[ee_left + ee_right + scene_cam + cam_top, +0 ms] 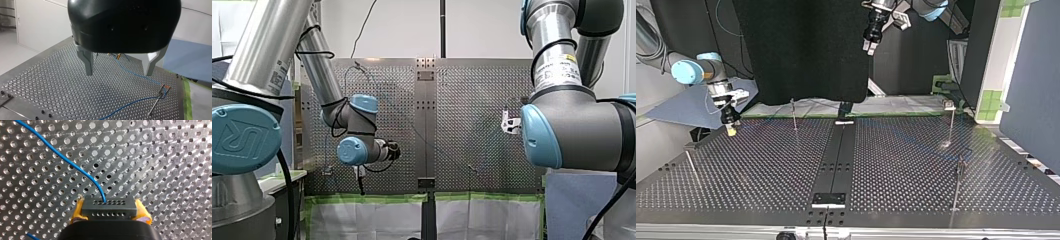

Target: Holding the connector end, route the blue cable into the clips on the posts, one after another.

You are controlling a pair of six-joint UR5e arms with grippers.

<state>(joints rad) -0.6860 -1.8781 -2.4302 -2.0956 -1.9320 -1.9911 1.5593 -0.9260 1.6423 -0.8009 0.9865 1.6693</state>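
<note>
In the right wrist view my right gripper (110, 217) has its yellow pads (78, 210) shut on a black connector (109, 206), held just over the perforated table. The blue cable (67, 162) leaves the connector's face and curves away across the plate. In the top view this gripper (730, 129) is low at the left, near the table's far edge. My left gripper (869, 46) hangs high above the table's far side, open and empty. Its metal fingers (88, 65) stand wide apart. Ahead of them the blue cable (131, 72) passes through the clip on a thin post (158, 98).
More thin posts stand on the table: one at the far left (794, 113), one at the far right (952, 122), one near the right (958, 186), one near the left (691, 167). A black rail (836, 155) runs down the middle. A green-taped edge (187, 100) borders the plate.
</note>
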